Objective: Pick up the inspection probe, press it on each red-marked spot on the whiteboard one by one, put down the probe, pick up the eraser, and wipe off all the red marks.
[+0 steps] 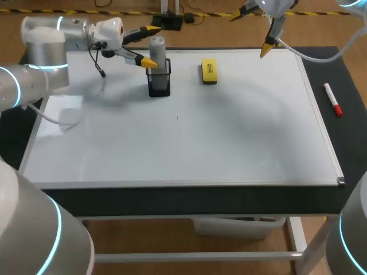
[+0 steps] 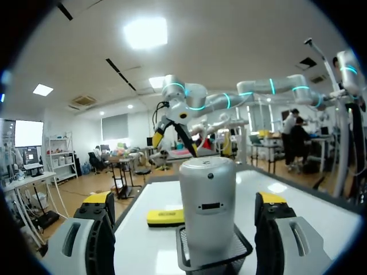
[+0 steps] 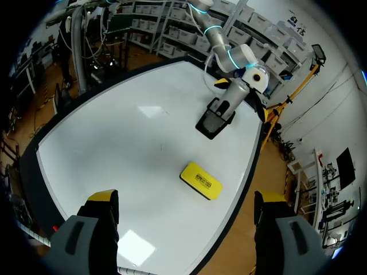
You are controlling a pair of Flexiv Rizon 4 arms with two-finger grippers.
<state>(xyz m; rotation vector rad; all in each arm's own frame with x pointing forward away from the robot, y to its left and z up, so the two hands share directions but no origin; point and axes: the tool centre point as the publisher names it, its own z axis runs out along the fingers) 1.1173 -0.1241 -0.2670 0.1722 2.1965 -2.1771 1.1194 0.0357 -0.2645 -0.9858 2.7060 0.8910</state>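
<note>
The inspection probe (image 1: 157, 48), a grey cylinder, stands upright in a black mesh holder (image 1: 159, 86) at the far left-centre of the whiteboard (image 1: 183, 143). My left gripper (image 1: 150, 46) is open, one finger on each side of the probe (image 2: 207, 200) and clear of it. A yellow eraser (image 1: 209, 71) lies flat to the right of the holder. My right gripper (image 1: 250, 33) hangs open and empty high over the board's far right; the eraser (image 3: 202, 180) lies down to its left. I see no red marks on the board, only a tiny dark speck (image 1: 177, 118).
A red marker pen (image 1: 332, 99) lies on the dark table strip right of the whiteboard. The board's frame (image 1: 321, 132) sits on the black table.
</note>
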